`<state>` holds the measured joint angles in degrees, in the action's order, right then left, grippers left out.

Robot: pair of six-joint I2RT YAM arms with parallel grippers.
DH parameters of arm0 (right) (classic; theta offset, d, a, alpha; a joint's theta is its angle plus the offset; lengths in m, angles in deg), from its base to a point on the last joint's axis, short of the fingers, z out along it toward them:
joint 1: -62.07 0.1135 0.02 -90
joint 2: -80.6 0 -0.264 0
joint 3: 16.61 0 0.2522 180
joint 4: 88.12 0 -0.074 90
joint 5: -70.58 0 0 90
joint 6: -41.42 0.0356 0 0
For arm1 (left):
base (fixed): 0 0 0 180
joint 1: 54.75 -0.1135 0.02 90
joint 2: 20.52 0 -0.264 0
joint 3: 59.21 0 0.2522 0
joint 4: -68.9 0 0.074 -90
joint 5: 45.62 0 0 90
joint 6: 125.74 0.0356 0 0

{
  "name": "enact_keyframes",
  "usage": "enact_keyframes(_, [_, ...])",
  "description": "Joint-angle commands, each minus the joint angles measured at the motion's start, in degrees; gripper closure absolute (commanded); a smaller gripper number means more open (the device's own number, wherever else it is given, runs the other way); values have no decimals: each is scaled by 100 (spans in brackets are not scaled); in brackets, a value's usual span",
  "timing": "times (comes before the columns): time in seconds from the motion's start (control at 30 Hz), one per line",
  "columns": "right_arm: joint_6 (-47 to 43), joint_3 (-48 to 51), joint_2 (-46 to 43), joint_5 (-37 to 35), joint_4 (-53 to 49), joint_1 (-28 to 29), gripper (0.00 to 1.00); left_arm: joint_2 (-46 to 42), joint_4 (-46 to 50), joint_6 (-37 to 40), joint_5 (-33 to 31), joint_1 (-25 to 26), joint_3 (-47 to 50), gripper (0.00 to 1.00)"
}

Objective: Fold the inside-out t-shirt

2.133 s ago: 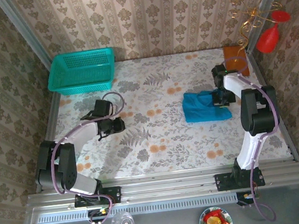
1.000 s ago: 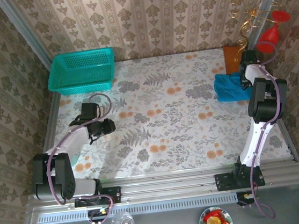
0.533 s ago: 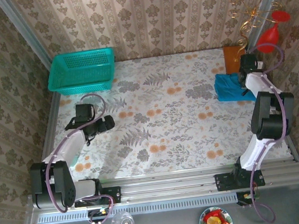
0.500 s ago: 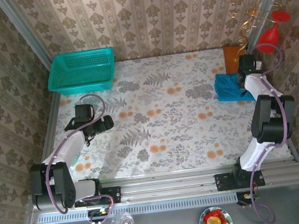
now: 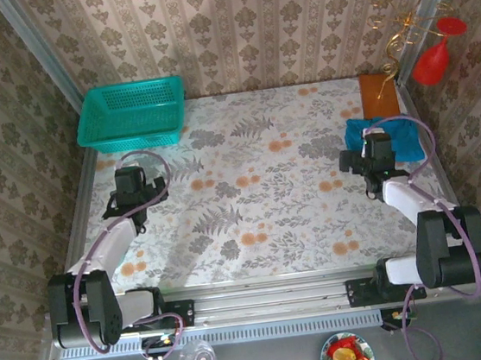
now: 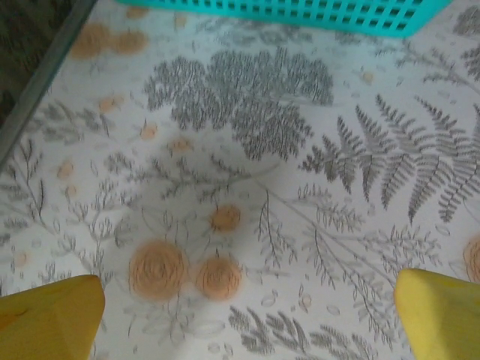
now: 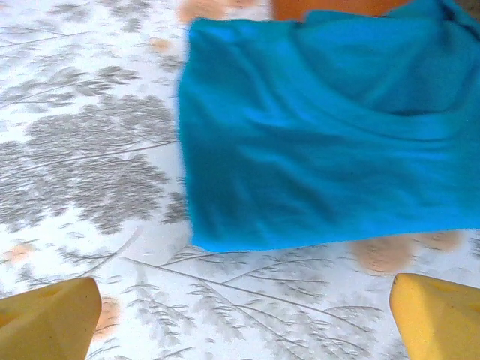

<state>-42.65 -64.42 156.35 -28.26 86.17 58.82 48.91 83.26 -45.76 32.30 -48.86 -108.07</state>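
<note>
Lying folded: one t-shirt (image 7: 322, 135).

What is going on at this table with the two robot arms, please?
A plain teal-blue cloth t-shirt lies as a compact folded bundle near the far right edge of the flower-patterned table. The right arm hovers just in front of it, jaws wide open and holding nothing. The left arm is over on the left side, below the turquoise plastic mesh basket, jaws also open and empty. The fold looks about done.
</note>
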Motion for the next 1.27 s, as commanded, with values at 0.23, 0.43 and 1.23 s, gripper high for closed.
enact_keyframes(0.23, [-15,972,644,366,3427,152,0,1120,-3550,1112,1035,-431,812,0])
enact_keyframes(0.43, [-268,1117,1187,512,4174,313,0,1655,-5178,1301,1805,-705,1330,0])
enact_keyframes(1.23, [-413,1061,1190,588,4079,387,0,1979,-5466,1525,1038,-361,1336,0])
